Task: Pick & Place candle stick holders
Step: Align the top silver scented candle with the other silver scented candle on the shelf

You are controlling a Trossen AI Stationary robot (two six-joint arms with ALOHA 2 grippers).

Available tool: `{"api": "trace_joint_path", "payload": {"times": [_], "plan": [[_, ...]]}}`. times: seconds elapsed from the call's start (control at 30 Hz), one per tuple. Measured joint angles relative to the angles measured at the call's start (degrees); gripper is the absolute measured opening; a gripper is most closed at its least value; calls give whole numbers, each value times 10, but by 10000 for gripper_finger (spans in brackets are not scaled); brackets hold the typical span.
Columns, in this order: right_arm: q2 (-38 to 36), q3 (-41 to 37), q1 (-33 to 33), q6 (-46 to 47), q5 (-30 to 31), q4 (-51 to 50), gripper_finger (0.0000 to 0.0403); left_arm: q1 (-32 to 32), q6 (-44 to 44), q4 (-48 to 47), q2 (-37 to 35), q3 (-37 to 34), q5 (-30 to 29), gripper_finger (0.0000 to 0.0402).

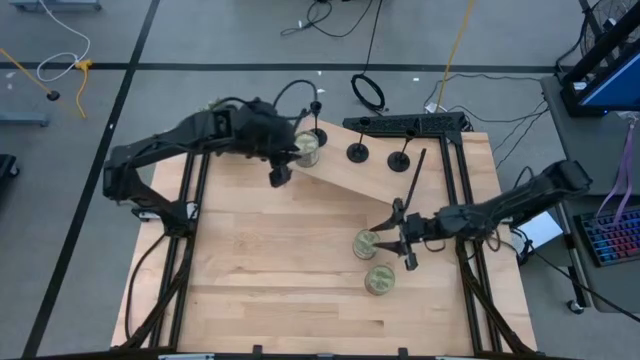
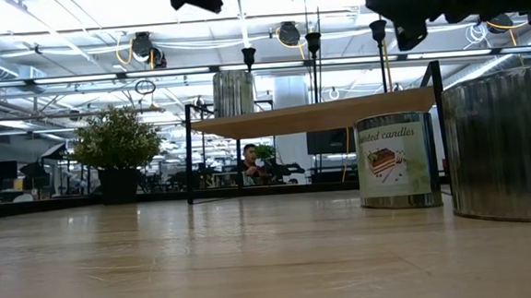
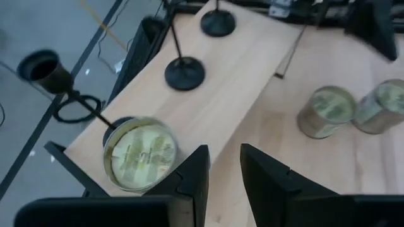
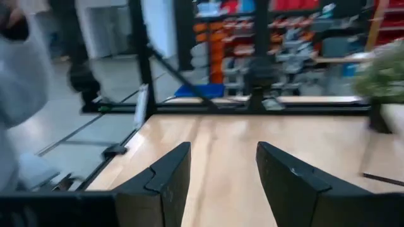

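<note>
Three black candle stick holders stand by their round bases on a raised wooden shelf (image 1: 400, 185) at the table's far side. One (image 1: 316, 110) is close beside a greenish jar (image 1: 307, 148) that also stands on the shelf, and the other two (image 1: 357, 152) (image 1: 400, 160) are further right. In the left wrist view they show as a cup top (image 3: 44, 68) and two bases (image 3: 184, 72) (image 3: 218, 24). My left gripper (image 1: 278, 176) (image 3: 224, 183) hovers open and empty above the shelf's near edge by that jar (image 3: 139, 154). My right gripper (image 1: 400, 242) (image 4: 221, 183) is open and empty, raised beside a jar (image 1: 366, 243) on the table.
Two greenish jars (image 1: 366, 243) (image 1: 380, 279) stand on the table right of centre, and they are large in the low view (image 2: 395, 159) (image 2: 505, 143). A thin black rod (image 1: 415, 175) frames the shelf's right end. A black frame (image 1: 410, 124) runs behind the shelf. The table's near left part is bare wood (image 1: 250, 270).
</note>
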Motion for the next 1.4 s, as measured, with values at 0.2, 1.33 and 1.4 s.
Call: {"api": "trace_joint_path", "payload": {"times": [0.2,1.33,1.4], "plan": [[99,99,0,5,-51,-34,173,-23,14,1,-31,0,0,97],[184,221,11,132,-31,-550,149,-37,26,-66,-38,0,0,97],[184,218,11,108,-30,-549,126,-37,26,-66,-38,0,0,97]]}}
